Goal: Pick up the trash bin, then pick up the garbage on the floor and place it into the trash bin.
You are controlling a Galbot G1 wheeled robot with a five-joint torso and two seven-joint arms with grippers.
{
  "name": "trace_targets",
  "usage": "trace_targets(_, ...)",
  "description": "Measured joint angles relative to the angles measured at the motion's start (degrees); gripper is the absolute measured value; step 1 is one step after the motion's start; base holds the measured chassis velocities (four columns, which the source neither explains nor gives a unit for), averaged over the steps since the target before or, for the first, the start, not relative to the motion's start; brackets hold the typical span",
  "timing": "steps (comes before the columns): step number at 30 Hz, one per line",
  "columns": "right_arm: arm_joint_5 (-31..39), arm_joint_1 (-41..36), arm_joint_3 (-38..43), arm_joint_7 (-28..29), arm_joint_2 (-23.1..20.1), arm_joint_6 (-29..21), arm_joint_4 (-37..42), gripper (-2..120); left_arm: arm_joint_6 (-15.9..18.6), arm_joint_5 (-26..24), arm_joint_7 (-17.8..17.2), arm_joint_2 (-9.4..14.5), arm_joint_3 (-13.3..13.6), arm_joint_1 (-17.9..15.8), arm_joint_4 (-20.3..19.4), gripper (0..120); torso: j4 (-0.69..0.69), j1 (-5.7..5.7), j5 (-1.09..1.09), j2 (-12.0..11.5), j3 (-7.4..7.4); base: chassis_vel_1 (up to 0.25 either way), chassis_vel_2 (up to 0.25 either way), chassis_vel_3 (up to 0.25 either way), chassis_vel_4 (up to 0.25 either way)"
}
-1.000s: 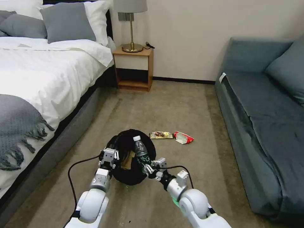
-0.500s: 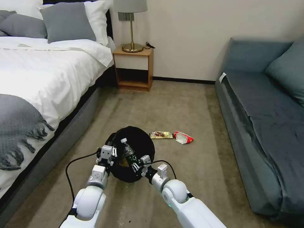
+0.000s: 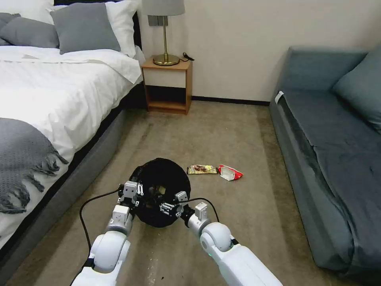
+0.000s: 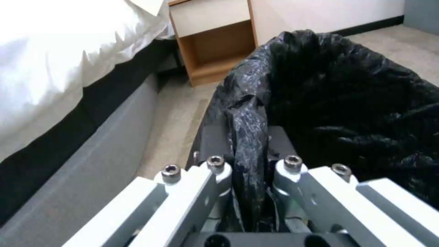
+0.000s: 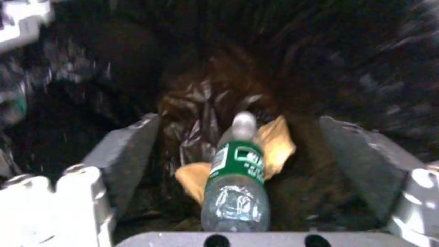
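The trash bin [image 3: 158, 180], lined with a black bag [image 4: 356, 103], hangs off the floor with my left gripper [image 3: 131, 191] shut on its rim; the pinched liner fold [image 4: 247, 137] sits between the fingers. My right gripper [image 3: 171, 203] is at the bin's mouth and stands open [image 5: 238, 120]. Between its spread fingers [image 5: 128, 154], touching neither, the clear bottle [image 5: 235, 181] with green label lies inside the bin on the tan paper bag [image 5: 276, 144]. On the carpet past the bin lie the yellow-brown snack wrapper [image 3: 202, 169] and the red-and-white packet [image 3: 230, 172].
A bed [image 3: 47, 103] runs along the left and a blue-grey sofa [image 3: 333, 159] along the right. A wooden nightstand [image 3: 166, 85] with a lamp stands at the far wall. Open carpet [image 3: 222, 131] lies between them.
My right gripper moved left and down into the bin's mouth with the bottle, then opened; the bottle now lies inside. The bin and left gripper shifted slightly left.
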Motion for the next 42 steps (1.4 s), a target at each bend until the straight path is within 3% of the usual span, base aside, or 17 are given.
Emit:
trace_targets(3,0.56,-1.67,2.05,0.48,-0.53,0.39,2.38,99,-0.23,0.36,-0.11,-0.04,0.01,-0.17,0.32,6,0.0,0.0,0.0,0.0,0.0,0.0,0.0,0.0,0.0)
trace_targets(13,1.67,-8.35,10.99,1.39,-1.7,1.86,9.66,100,-1.02,1.38,-0.37,0.0,-0.58,0.06,0.5,6,-0.01,0.0,0.01,0.0,0.0,0.0,0.0,0.0,0.0)
trace_targets(21,1.81,-10.53,18.52,4.09,-1.93,2.1,10.17,100,-2.18,2.13,-0.49,-0.47,-1.2,0.31,1.22,6,0.0,0.0,0.01,0.0,0.0,0.0,0.0,0.0,0.0)
trace_targets(30,4.81,-12.08,27.01,11.54,-1.88,-3.42,10.36,100,-3.79,3.1,-0.62,-2.14,-1.65,0.76,2.54,6,0.0,0.0,0.01,0.0,0.0,0.0,0.0,0.0,0.0)
trace_targets(42,5.96,-14.39,33.23,13.18,-1.62,-5.04,7.56,100,-4.7,3.49,-0.6,-0.76,-3.03,2.46,1.72,6,0.0,0.0,0.0,0.0,0.0,0.0,0.0,0.0,0.0)
